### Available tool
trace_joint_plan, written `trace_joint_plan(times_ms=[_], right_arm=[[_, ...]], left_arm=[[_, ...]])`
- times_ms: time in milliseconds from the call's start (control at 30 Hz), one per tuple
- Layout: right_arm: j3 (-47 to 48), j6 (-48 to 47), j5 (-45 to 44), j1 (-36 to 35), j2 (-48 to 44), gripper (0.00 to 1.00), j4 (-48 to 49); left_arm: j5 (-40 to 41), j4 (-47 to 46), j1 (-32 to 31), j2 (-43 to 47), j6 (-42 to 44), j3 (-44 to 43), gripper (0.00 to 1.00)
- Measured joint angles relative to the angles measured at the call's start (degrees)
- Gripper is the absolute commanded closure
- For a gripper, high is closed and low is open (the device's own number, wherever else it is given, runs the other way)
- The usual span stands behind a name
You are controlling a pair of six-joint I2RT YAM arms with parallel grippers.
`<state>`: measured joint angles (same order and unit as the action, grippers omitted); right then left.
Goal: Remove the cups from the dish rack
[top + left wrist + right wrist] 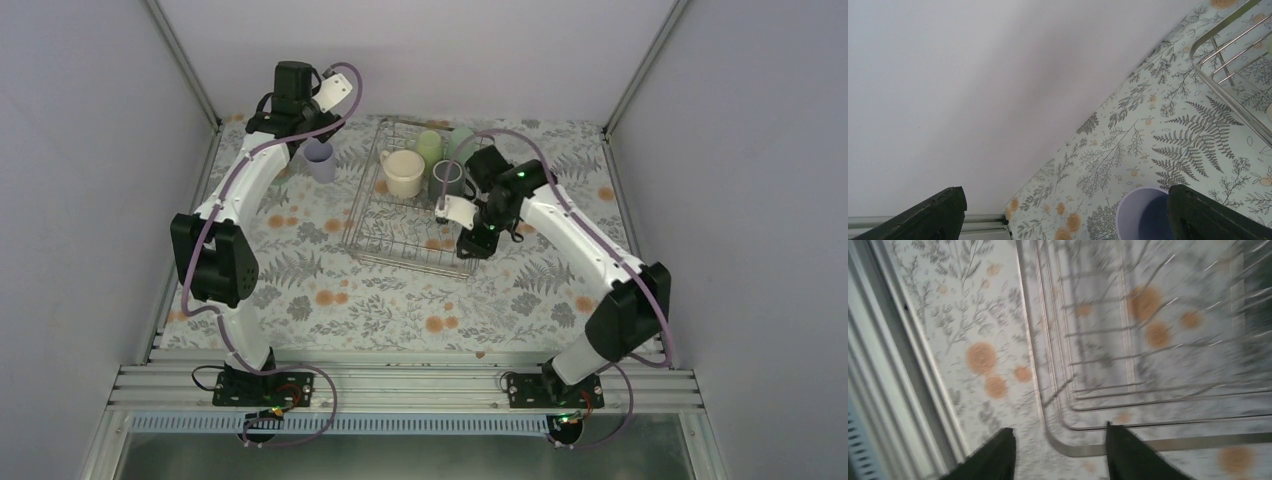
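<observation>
Unloading is barely begun: lavender cup (320, 160) stands on table (330, 290) left of dish rack (400, 246), under left gripper (1063, 212), spread wide and empty. Cream mug (403, 172) plus three cups (447, 180) sit at the rack's far end. Right gripper (1058, 450) is open, empty.

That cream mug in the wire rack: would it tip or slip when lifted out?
The cream mug looks squat and wide, so it probably resists tipping. Its smooth, rounded wall may slip in a pinch grip. Its side handle might catch on the dish rack wires if dragged rather than lifted.
</observation>
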<state>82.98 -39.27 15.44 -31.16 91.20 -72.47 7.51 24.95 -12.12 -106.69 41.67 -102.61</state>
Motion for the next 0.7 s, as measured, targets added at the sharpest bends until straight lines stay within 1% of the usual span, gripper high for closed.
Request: trace_joint_plan(times_ms=[33, 67, 167, 233, 367, 433, 533, 600, 700], right_arm=[[1.33, 0.28, -0.09, 0.00, -0.98, 0.41, 0.37], [2.45, 0.52, -0.63, 0.00, -1.70, 0.40, 1.01], [4.37, 0.79, -5.09, 0.17, -2.78, 0.41, 4.61], [4.90, 0.70, -7.76, 0.79, -1.49, 0.41, 6.64], [8.41, -0.85, -10.16, 4.39, 6.16, 0.40, 9.97], [10.12, -2.38, -10.45, 7.17, 10.32, 0.40, 12.50], [12.92, -4.92, -9.99, 10.47, 14.45, 0.40, 13.84], [17.14, -6.54, -9.05, 12.48, 17.59, 0.41, 13.07], [26.40, -8.85, -5.90, 14.62, 23.61, 0.42, 10.60]], left_arm=[[0.00, -0.02, 0.00, 0.04, -0.20, 0.00, 0.00], [-0.02, 0.00, 0.00, 0.04, -0.33, 0.00, 0.00], [-0.02, 0.00, 0.00, 0.11, -0.59, 0.00, 0.00], [-0.02, 0.02, -0.11, 0.28, -0.81, 0.00, 0.00], [-0.17, -0.09, -0.42, 2.36, -1.05, 1.44, 0.00], [-0.17, -0.22, -0.52, 4.31, -1.05, 2.99, 0.00], [-0.22, -0.79, -0.52, 6.93, -1.01, 4.81, 0.00], [-0.20, -1.22, -0.52, 8.22, -1.01, 5.51, 0.00], [-0.20, -2.49, -0.52, 9.33, -1.01, 6.71, 0.00]])
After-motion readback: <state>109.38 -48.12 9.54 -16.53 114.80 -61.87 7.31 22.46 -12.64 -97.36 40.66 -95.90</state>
